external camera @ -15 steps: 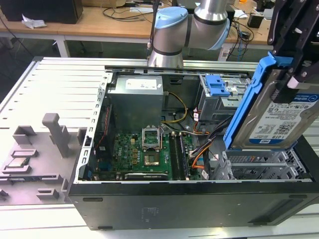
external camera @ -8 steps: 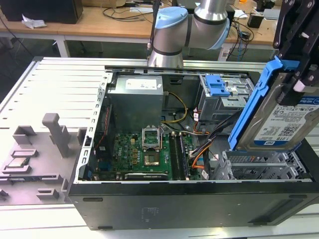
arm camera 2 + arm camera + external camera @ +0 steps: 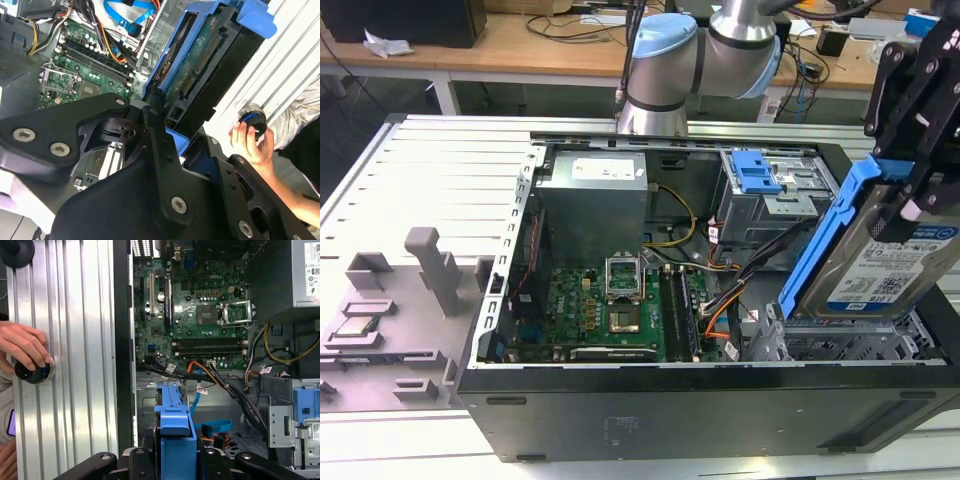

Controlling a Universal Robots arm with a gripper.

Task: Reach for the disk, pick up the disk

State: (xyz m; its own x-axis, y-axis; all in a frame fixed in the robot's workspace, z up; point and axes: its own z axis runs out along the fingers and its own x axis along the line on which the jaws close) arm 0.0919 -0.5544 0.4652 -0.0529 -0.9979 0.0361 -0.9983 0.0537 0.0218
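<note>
grip: my gripper [image 3: 910, 190] has its jaws closed on the disk [image 3: 880, 265], pinching the top edge by the blue frame; hold looks narrow, not deep
disk pos: lifted and tilted, lower edge just above the drive bay [image 3: 840, 345] at about 4 o'clock in the exterior view, well apart from the motherboard [image 3: 605, 310]
slip risk: I judge the drive heavy for an edge pinch; if the blue plastic flexes it could pivot or drop back into the case
snag risk: orange/black cables [image 3: 725, 300] run close by the disk's lower corner, so a swing toward 9 o'clock could hook them
clearance: bay wall and case rim [image 3: 720, 375] near the lower edge; a low exit path may clip metal
person: hand [image 3: 22, 347] on a black knob [image 3: 32, 371] on the ribbed table [image 3: 75, 340], beside the case in the first wrist view; I'd keep any swing away from that side
2nd wrist view: disk [image 3: 200, 75] edge-on between the jaw links, connector side showing
</note>
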